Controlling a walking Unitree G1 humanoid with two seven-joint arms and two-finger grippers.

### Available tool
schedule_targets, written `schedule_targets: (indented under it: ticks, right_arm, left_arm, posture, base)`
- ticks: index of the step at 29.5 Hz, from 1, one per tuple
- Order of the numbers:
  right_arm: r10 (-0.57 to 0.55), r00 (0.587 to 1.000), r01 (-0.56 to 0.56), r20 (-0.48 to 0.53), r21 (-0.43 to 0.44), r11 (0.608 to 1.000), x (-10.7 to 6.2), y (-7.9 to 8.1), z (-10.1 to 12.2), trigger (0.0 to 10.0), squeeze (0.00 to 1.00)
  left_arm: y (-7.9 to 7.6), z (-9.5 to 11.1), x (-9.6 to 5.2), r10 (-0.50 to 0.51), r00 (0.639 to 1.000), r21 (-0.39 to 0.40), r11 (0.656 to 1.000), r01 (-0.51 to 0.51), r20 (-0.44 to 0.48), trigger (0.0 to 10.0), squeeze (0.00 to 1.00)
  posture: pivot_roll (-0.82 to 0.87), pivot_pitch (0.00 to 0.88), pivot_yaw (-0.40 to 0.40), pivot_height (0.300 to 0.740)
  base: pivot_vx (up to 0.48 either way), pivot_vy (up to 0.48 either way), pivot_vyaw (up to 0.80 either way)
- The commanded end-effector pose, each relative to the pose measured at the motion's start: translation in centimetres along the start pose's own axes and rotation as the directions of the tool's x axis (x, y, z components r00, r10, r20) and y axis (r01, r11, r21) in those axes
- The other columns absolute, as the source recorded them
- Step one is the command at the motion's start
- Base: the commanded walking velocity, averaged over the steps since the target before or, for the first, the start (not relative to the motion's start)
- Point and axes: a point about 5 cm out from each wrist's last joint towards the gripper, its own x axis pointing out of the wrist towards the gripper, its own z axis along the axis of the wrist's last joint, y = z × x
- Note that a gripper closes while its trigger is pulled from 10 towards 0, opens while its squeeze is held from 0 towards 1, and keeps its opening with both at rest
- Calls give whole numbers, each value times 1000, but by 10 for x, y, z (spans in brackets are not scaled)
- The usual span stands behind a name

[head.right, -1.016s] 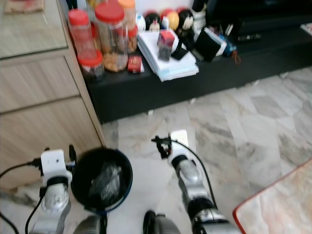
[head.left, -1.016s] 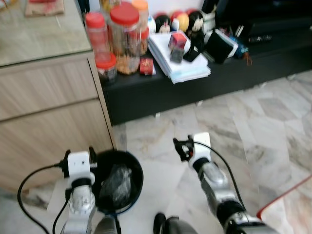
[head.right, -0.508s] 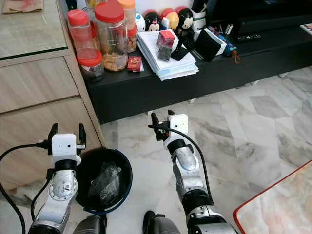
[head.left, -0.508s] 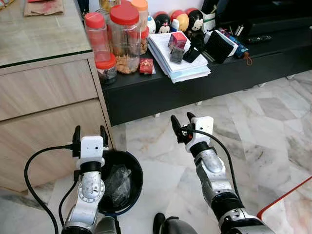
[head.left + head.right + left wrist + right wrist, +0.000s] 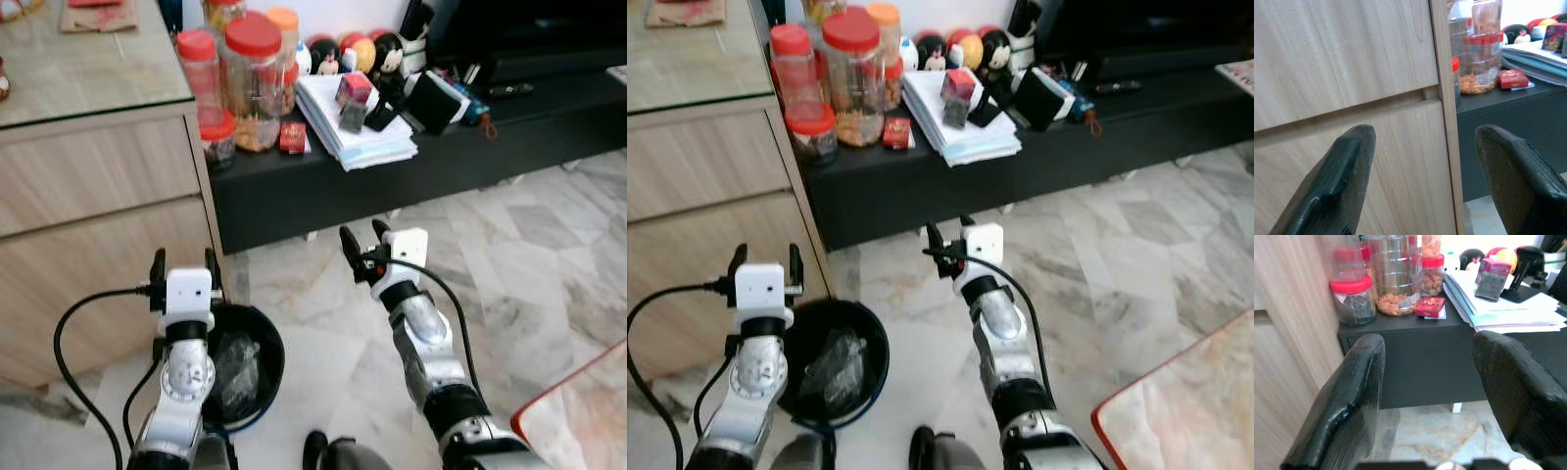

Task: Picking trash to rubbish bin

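- Down at about seven o'clock in the head views, the rubbish bin (image 5: pixel 838 357) stands on the marble floor (image 5: pixel 549 255), a round black tub with a bluish rim, tight against the foot of the wooden cabinet (image 5: pixel 98 196).
- Crumpled clear trash (image 5: pixel 831 364) lies inside it.
- Just at the bin's far-left edge, the left gripper (image 5: pixel 184 266) is raised, its two black fingers spread wide with nothing between them; through its wrist camera the fingers (image 5: pixel 1337 186) frame the cabinet's drawer fronts.
- Just right of the middle of the view, the right gripper (image 5: pixel 361 240) is held up over bare floor, well apart from the bin, fingers also parted and empty.
- Its wrist camera looks between its fingers (image 5: pixel 1347 406) at the low black TV bench (image 5: pixel 1415 347).
- On that bench, at eleven o'clock, red-lidded jars (image 5: pixel 250 78) of snacks stand beside the cabinet, a small red box (image 5: pixel 292 136) just next to them.
- At one o'clock lies a stack of papers (image 5: pixel 362 132) with a small red-topped carton (image 5: pixel 353 98) on it, and round toy figures (image 5: pixel 358 54) behind.
- At four o'clock a red-edged mat (image 5: pixel 578 411) cuts the corner.
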Motion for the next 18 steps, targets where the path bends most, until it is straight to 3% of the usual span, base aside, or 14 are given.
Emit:
schedule_targets:
  ticks: [1, 7, 18]
  right_arm:
    - [-5, 1000, 5, 7, 12, 1000, 0, -1, 1, 10000, 0]
    - [2, 1000, -2, 10, 13, 1000, 0, 1, 2, 10000, 0]
    - [15, 1000, -15, 6, 23, 1000, -1, 6, 0, 10000, 0]
  left_arm:
    - [-3, 2, -1, -12, 1000, -9, 1000, 12, -2, 10000, 0]
    - [-4, 2, -1, -14, 1000, -12, 1000, 14, -1, 10000, 0]
    - [-4, 4, 1, -14, 1000, -15, 1000, 14, -1, 10000, 0]
  posture:
    - [97, 133, -148, 740]
    - [98, 131, -148, 740]
    - [97, 143, -149, 740]
  base:
    - [-259, 0, 0]
    - [-248, 0, 0]
    - [0, 0, 0]
